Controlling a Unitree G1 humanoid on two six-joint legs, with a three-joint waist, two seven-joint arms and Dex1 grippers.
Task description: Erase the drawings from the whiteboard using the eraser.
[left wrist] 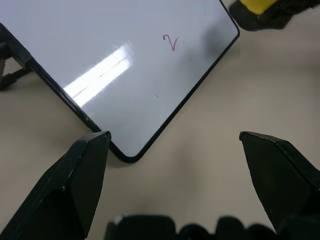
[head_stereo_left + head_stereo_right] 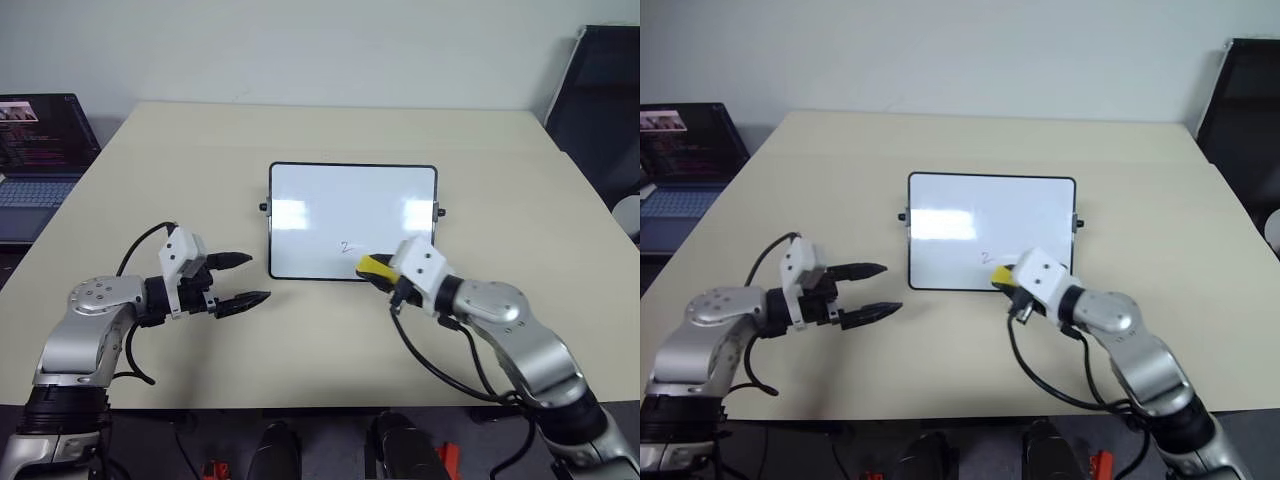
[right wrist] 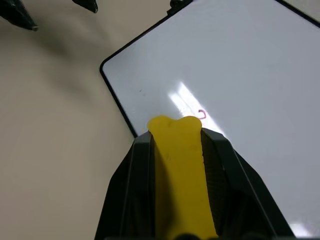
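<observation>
The whiteboard (image 2: 352,220) stands tilted in the middle of the table. One small reddish "2" of the drawings (image 2: 347,246) shows near its front edge, also seen as the mark (image 1: 171,42) in the left wrist view. My right gripper (image 2: 380,272) is shut on the yellow eraser (image 2: 374,267), which sits over the board's front edge just right of the mark (image 3: 201,114). The eraser (image 3: 181,170) fills the space between the black fingers. My left gripper (image 2: 245,279) hovers open over the table, left of the board's front-left corner (image 1: 127,156).
An open laptop (image 2: 35,150) stands at the table's far left edge. A dark chair (image 2: 605,110) is at the far right. Cables trail from both wrists toward the table's front edge. Bare beige tabletop (image 2: 330,340) surrounds the board.
</observation>
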